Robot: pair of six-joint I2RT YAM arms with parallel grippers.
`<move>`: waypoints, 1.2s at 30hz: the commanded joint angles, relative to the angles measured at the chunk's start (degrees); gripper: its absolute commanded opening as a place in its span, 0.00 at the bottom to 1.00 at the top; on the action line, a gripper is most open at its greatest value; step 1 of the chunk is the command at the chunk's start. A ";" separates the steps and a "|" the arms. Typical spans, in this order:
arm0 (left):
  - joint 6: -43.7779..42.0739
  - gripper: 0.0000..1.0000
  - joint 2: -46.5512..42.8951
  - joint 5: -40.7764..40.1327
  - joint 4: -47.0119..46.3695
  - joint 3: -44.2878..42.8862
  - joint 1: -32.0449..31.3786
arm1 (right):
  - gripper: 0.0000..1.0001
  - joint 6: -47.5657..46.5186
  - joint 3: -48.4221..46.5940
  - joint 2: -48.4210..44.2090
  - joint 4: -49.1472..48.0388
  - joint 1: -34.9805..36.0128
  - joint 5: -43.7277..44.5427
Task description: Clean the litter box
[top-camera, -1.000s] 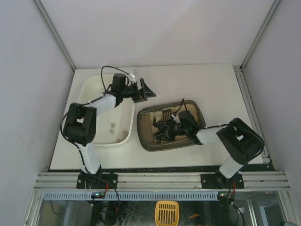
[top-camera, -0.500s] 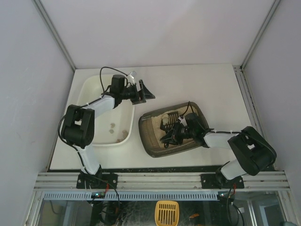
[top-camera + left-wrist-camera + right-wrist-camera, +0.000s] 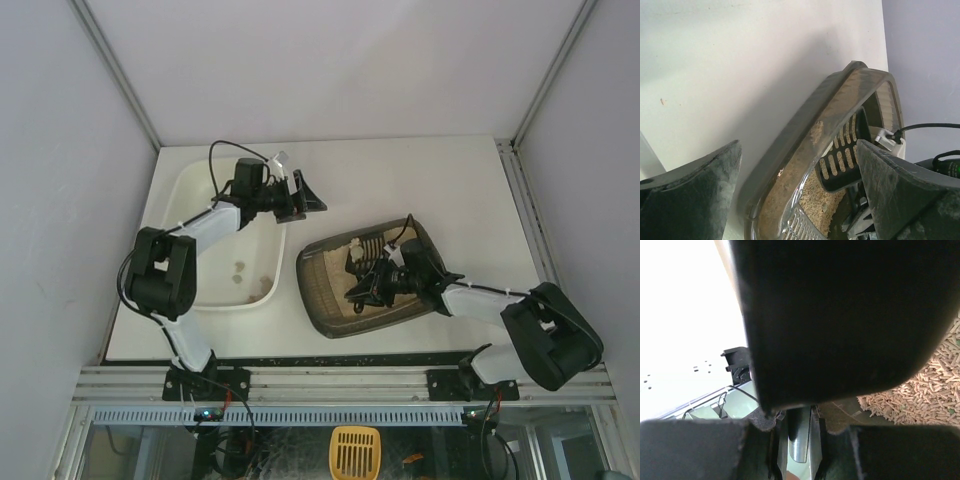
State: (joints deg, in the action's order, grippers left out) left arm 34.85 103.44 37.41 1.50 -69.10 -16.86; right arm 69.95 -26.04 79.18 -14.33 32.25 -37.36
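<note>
The step in hand looks like scooping: the right pincer sits inside the litter box, low and right of centre in the overhead view, and seems clamped on the handle of a black slotted scoop whose blade lies in the pale litter; its own camera is mostly blocked by the dark scoop. The left pincer hangs wide open with nothing in it, just above the right wall of the white tray at the left, where a few brown lumps lie. The next move probably calls for lifting the scoop level over the box's thick rim and carrying it left to that tray, past the left pincer that hangs close to that path. The box lies near the lower edge of the surface, with bare room toward the upper right
</note>
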 commanded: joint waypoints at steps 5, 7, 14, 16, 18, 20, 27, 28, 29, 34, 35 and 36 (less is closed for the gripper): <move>-3.75 1.00 -5.16 -2.11 2.78 1.17 0.08 | 0.00 -1.50 -0.49 -6.65 2.82 -0.76 -1.64; -4.48 1.00 -5.41 -2.42 3.87 1.04 0.08 | 0.00 -1.37 -0.42 -8.23 4.00 -0.72 -1.39; -6.78 1.00 -5.79 -3.03 6.68 1.12 0.08 | 0.00 0.34 -0.43 -15.20 9.32 -0.22 0.67; -7.43 1.00 -5.86 -3.10 7.46 0.99 0.09 | 0.00 0.15 -0.48 -17.48 12.32 0.23 1.76; -7.92 1.00 -6.04 -3.14 8.07 0.90 0.09 | 0.00 0.12 -0.33 -19.56 15.06 0.88 2.59; -8.16 1.00 -6.33 -2.98 8.54 0.95 0.12 | 0.00 0.18 -0.24 -21.86 17.34 1.73 3.58; -9.22 1.00 -7.75 -2.61 9.04 2.40 0.08 | 0.00 3.54 4.95 -31.52 20.02 4.05 7.21; -9.34 1.00 -7.99 -2.59 9.09 2.61 0.08 | 0.00 4.37 6.41 -32.91 19.90 4.35 7.49; -9.50 1.00 -8.18 -2.47 9.26 2.78 0.08 | 0.00 5.17 7.60 -34.58 19.84 4.58 7.89; -11.74 1.00 -10.87 -2.27 11.38 3.53 0.09 | 0.00 4.81 12.56 -42.27 19.90 5.73 10.84; -12.75 1.00 -11.81 -2.86 12.22 3.51 0.08 | 0.00 3.90 12.89 -43.09 19.62 5.90 11.39; -13.70 1.00 -12.96 -3.77 13.27 3.22 0.08 | 0.00 2.31 12.97 -43.63 19.22 6.06 11.88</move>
State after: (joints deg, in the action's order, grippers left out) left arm 25.67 96.71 34.61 12.69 -66.65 -16.86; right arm 74.39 -13.04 38.74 7.57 37.36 -28.82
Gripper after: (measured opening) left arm 0.996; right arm 0.139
